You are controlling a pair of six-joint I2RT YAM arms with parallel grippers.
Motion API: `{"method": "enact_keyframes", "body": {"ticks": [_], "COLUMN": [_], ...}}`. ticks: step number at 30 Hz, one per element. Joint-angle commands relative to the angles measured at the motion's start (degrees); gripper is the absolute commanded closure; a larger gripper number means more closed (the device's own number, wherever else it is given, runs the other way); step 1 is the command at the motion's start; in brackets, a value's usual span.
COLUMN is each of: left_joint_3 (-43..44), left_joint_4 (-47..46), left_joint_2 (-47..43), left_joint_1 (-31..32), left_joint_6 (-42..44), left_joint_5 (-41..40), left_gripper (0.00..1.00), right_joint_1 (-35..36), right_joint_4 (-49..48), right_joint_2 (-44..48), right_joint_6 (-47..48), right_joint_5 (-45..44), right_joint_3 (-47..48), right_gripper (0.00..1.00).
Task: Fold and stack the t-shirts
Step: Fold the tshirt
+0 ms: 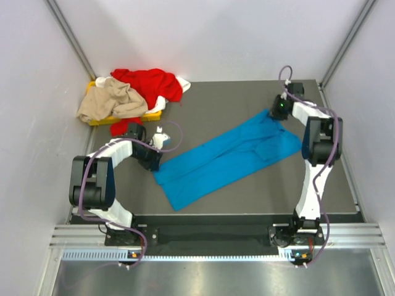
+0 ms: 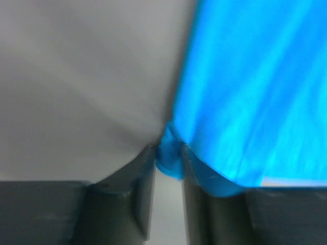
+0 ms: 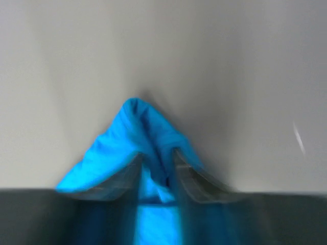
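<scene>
From my station I see the bright blue cloth t-shirt (image 1: 228,157) lying in a long band across the dark grey table (image 1: 259,197). It goes slantwise from the near left to the far right. Each end of it is at one arm.

The left gripper (image 1: 157,164) is at the near-left corner of this shirt. In the left wrist view its two dark fingers (image 2: 140,184) are closed on a small bunch of the blue cloth (image 2: 169,153), and the rest of the shirt spreads to the right of them.

The right gripper (image 1: 276,113) is at the far-right end. In the right wrist view the claw (image 3: 156,161) is clamped on a peak of blue cloth (image 3: 138,127), which stands up between and above the fingers. Both wrist views are blurred, so I cannot tell finer details.

In the far left corner a flat yellow tray (image 1: 99,121) carries a pile: a red cloth shirt (image 1: 148,83), a beige cloth shirt (image 1: 111,102) partly over it, and some white cloth (image 1: 182,84) at the edge of the red one. This pile is well apart from the blue shirt.
</scene>
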State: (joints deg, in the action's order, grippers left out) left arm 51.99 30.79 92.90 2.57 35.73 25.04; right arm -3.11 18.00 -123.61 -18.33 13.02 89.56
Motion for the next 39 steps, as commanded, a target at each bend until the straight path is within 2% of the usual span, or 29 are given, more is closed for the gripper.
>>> {"method": "enact_keyframes", "body": {"ticks": [1, 3, 6, 9, 12, 13, 16, 20, 23, 25, 26, 28, 29, 30, 33, 36, 39], "left_joint_3": [-2.24, -1.19, 0.92, 2.15, 4.61, 5.75, 7.33, 9.01, 9.27, 7.97, 7.26, 4.81, 4.01, 3.48, 2.94, 1.55, 0.75], "left_joint_4": [13.41, 17.79, 22.63, 22.57, 21.16, 18.98, 14.14, 9.39, 9.56, 11.22, 12.53, 11.76, 10.88, 10.09, 11.57, 13.43, 13.69], "left_joint_2": [-2.98, -4.39, -7.2, -9.14, -7.83, -7.22, -3.36, 4.54, 8.34, 9.13, 9.14, 8.0, 7.73, 7.56, 8.08, 8.0, 7.29], "left_joint_1": [3.32, 3.06, 1.92, 1.91, 1.91, 1.91, 2.52, 3.14, 3.41, 3.76, 4.46, 5.51, 5.95, 6.74, 9.02, 14.01, 21.13], "left_joint_6": [4.7, 3.92, 3.65, 2.25, 0.76, 0.14, -3.46, -4.88, -4.79, -3.04, -0.85, -0.48, -0.74, -1.35, -0.49, 0.66, 0.66], "left_joint_5": [1.16, -1.02, -3.06, -3.94, -2.89, -1.84, -1.92, -3.76, -3.86, -1.76, 1.21, 1.07, 0.54, 0.19, 2.46, 4.76, 5.28], "left_gripper": [0.63, 0.56, 0.41, 0.35, 0.35, 0.35, 0.35, 0.35, 0.41, 0.44, 0.45, 0.46, 0.55, 0.63, 0.92, 1.0, 0.97], "right_joint_1": [2.68, 2.68, 0.75, -1.27, -4.61, -6.79, -11.28, -14.63, -15.25, -15.69, -15.87, -16.05, -16.13, -16.13, -15.61, -12.81, -9.12], "right_joint_4": [1.94, 4.92, 6.6, 9.24, 8.2, 7.5, 2.58, -1.55, -4.29, -5.51, -6.82, -7.45, -7.54, -8.32, -11.13, -10.71, -9.04], "right_joint_2": [-8.99, -10.15, -6.92, 0.28, 10.82, 15.98, 24.0, 27.19, 24.48, 21.5, 20.35, 16.85, 15.78, 14.73, 10.77, 4.89, -4.14], "right_joint_6": [-1.71, -3.82, -2.51, 0.31, 0.23, -0.04, -1.36, -3.11, -4.26, -4.78, -5.92, -7.07, -7.42, -7.95, -10.15, -10.94, -12.17], "right_joint_5": [-1.93, -5.01, -6.68, -10.9, -12.49, -12.23, -8.46, -2.05, 2.27, 3.59, 4.55, 5.79, 7.01, 7.46, 9.13, 10.62, 11.24], "right_joint_3": [14.71, 18.36, 19.43, 16.19, 5.22, -1.51, -14.7, -24.5, -26.45, -25.67, -25.31, -23.65, -22.94, -22.5, -20.57, -14.08, -0.67], "right_gripper": [0.63, 0.48, 0.4, 0.36, 0.35, 0.35, 0.34, 0.35, 0.39, 0.48, 0.56, 0.66, 0.69, 0.8, 1.0, 1.0, 1.0]}}
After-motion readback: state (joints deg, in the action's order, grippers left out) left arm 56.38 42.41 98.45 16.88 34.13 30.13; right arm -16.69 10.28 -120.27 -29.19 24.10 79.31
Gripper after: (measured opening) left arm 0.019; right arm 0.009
